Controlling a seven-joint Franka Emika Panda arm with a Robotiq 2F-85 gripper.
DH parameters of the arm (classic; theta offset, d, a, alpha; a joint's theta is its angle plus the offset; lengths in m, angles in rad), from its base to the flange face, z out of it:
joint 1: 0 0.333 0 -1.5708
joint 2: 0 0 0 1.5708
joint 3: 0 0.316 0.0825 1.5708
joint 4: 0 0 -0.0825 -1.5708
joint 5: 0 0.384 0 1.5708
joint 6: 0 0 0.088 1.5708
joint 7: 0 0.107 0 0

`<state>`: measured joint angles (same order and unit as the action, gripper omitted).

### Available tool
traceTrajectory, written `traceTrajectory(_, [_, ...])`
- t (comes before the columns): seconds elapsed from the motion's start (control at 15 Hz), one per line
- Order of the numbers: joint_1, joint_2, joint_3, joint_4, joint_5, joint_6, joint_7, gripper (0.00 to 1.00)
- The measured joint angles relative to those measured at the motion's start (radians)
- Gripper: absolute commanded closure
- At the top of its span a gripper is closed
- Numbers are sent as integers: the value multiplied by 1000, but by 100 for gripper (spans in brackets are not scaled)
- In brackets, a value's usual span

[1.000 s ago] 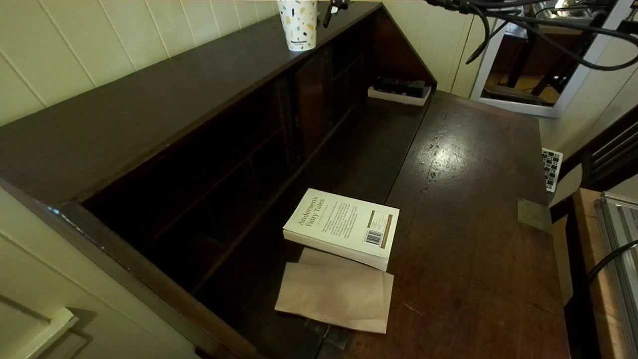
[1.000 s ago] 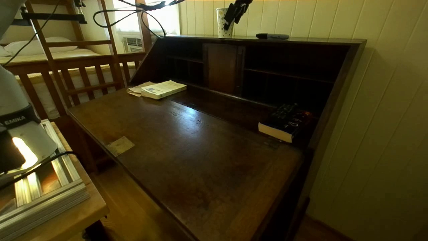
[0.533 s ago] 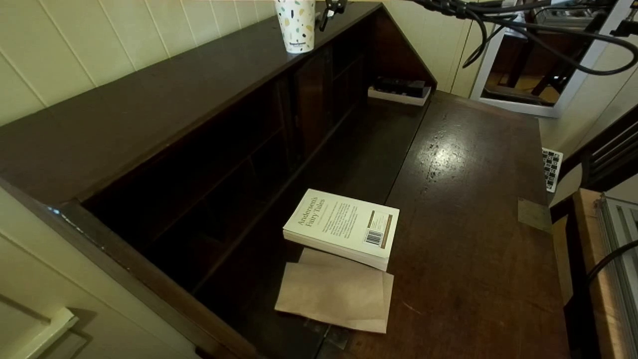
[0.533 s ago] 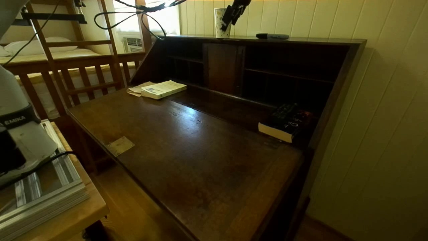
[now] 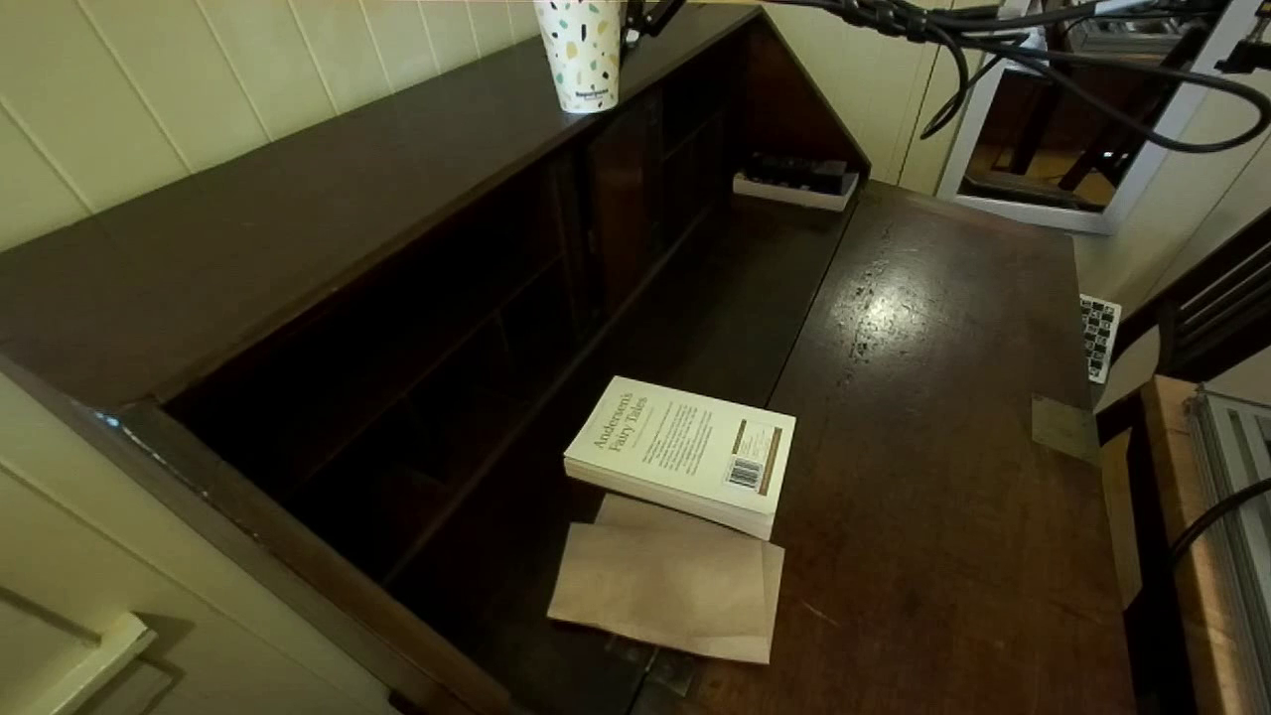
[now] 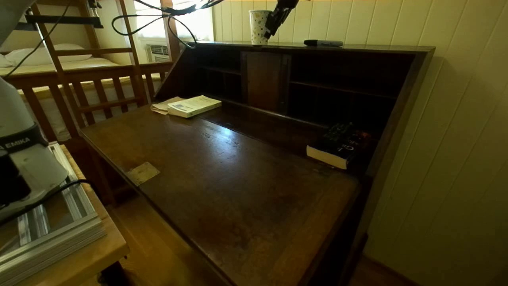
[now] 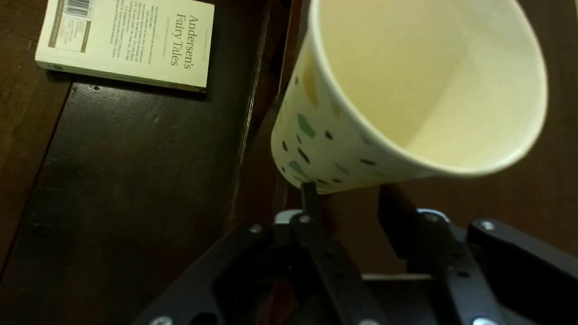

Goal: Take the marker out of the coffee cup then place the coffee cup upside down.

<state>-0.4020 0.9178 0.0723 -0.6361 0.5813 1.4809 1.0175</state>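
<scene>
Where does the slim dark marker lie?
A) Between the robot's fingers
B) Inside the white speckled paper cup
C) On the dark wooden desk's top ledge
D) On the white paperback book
C: an exterior view shows the slim dark marker on the desk's top ledge, apart from the white speckled paper cup.

In an exterior view the coffee cup [image 5: 583, 60] loses its rim to the top edge, its lettering too small to read. In an exterior view the tool [image 6: 270, 32] hides part of the cup's side; whether they touch cannot be told. The wrist view blurs the fingertips [image 7: 397, 212] and crops the white book [image 7: 131, 43] above.
</scene>
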Motion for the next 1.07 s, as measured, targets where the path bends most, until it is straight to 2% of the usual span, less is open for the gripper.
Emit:
traceTrajectory(0.07, [0, 0, 0, 0, 0, 0, 0, 35])
traceTrajectory(0.13, [0, 1, 0, 0, 0, 0, 0, 31])
traceTrajectory(0.4, [0, 1, 0, 3, 0, 0, 0, 3])
traceTrajectory(0.73, [0, 0, -2, 44, -8, 0, -26, 0])
traceTrajectory(1.07, [4, -11, -10, 85, -60, -4, -153, 0])
